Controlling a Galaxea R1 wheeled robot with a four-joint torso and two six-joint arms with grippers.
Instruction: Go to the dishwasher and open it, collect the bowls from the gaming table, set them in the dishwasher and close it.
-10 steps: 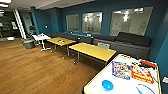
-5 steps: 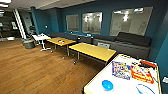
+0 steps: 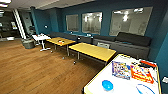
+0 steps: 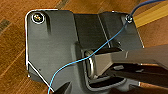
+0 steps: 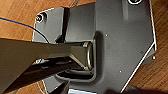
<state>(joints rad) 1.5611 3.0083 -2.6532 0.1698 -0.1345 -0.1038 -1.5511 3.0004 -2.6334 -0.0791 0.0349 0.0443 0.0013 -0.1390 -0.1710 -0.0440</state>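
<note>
The white-topped gaming table [image 3: 105, 86] fills the lower right of the head view, with colourful board-game boxes [image 3: 121, 70] lying on it. A solid bright blue bowl [image 3: 107, 85] sits near the table's near end. A shallow pale bowl with a blue rim [image 3: 145, 89] lies further right, cut off by the picture's edge. The dishwasher is out of view. Both wrist views look down over the robot's own dark plate at wooden floor.
Two yellow-topped tables [image 3: 93, 51] [image 3: 60, 41] stand mid-room, and a small white table [image 3: 41, 38] is beyond them. A dark sofa [image 3: 125, 42] runs along the blue wall with windows. Open wooden floor [image 3: 37, 70] spreads to the left.
</note>
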